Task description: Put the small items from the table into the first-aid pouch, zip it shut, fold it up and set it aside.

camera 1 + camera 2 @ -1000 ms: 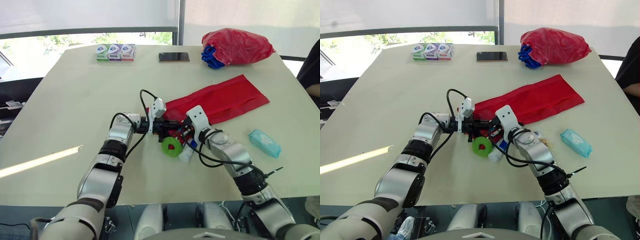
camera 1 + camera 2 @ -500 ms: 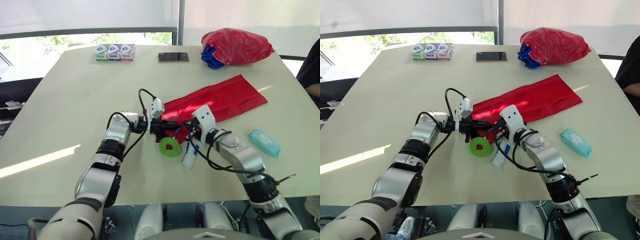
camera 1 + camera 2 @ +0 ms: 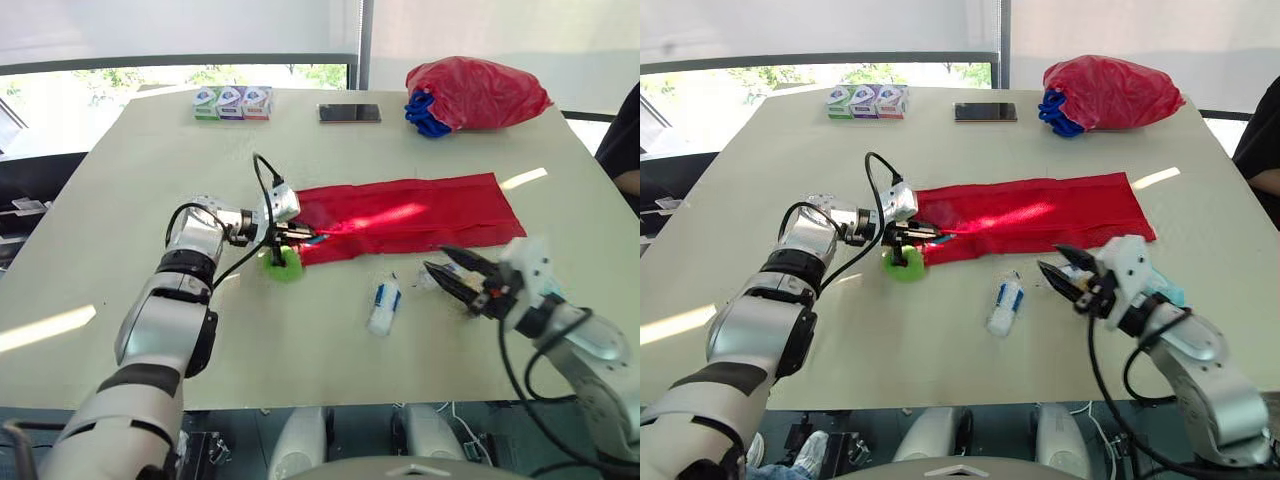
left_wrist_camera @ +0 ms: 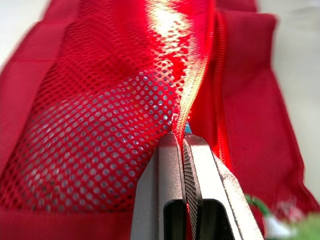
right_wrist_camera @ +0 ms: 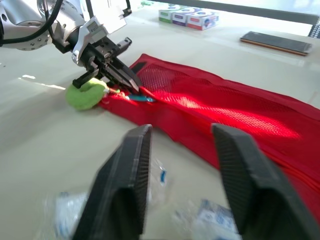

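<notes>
The red mesh first-aid pouch [image 3: 410,215] lies flat and stretched across the middle of the table. My left gripper [image 3: 312,238] is shut on the pouch's left end, pinching the mesh edge [image 4: 175,117] beside the zipper. A green roll [image 3: 283,264] lies against that end, just under the gripper. A small white and blue packet [image 3: 384,305] rests on the table in front of the pouch. My right gripper [image 3: 436,258] hovers open to the right of the packet with nothing between its fingers. More small packets [image 3: 425,279] lie under it.
At the table's far edge are three small boxes [image 3: 231,103], a phone [image 3: 349,113] and a red plastic bag [image 3: 475,92] with something blue under it. A teal wipes pack [image 3: 1168,290] peeks out behind my right wrist. A person [image 3: 622,140] is at the right edge.
My right gripper has opened and pulled back to the right, leaving the white and blue packet on the table. My left gripper has drawn the pouch leftward, so it now lies straight.
</notes>
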Robot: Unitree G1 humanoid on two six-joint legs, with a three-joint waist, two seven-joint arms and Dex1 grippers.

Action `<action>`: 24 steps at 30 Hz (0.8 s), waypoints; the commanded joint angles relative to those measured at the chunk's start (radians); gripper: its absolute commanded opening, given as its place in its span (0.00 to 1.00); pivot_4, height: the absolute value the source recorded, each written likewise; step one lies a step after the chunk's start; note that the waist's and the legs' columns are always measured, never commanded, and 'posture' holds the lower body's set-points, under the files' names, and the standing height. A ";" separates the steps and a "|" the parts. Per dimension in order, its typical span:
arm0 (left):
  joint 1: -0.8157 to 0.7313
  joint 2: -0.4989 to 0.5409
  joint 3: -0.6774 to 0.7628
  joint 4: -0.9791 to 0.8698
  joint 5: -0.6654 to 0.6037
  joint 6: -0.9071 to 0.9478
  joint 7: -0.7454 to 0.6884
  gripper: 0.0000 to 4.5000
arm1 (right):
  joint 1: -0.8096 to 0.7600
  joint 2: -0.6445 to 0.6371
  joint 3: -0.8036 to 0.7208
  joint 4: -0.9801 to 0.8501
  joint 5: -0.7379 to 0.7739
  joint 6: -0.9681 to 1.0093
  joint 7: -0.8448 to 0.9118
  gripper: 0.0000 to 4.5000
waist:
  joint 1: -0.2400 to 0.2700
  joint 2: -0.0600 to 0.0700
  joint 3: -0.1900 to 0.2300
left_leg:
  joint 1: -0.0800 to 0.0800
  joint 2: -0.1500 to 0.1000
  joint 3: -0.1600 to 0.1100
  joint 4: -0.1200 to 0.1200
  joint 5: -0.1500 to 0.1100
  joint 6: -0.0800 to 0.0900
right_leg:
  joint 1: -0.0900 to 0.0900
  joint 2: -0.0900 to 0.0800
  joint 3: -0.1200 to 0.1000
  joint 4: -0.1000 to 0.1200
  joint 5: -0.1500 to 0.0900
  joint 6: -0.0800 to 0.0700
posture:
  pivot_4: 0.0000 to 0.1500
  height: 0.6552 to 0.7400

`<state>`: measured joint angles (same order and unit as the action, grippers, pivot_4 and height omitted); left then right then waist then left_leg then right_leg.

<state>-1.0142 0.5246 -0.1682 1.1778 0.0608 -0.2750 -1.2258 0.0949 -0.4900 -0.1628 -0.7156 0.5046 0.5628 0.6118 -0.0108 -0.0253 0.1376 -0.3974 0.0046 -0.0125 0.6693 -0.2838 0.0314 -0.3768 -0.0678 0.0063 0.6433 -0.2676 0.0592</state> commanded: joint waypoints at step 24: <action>-0.056 -0.229 0.078 -0.146 -0.053 0.092 -0.001 0.99 | 0.049 -0.114 -0.177 -0.166 0.170 0.082 -0.157 1.00 | 0.008 -0.005 0.003 | 0.000 0.000 0.000 0.001 0.000 0.000 | 0.001 -0.001 0.000 0.000 0.000 0.000 | 1.00 1.00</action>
<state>-1.0647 0.3099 -0.0768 1.0650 -0.0159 -0.1586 -1.2909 0.1572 -0.5896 -0.3165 -0.8474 0.6543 0.6418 0.4697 -0.0027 -0.0302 0.1407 -0.3978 0.0045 -0.0121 0.6702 -0.2838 0.0315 -0.3761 -0.0686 0.0064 0.6439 -0.2676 0.0593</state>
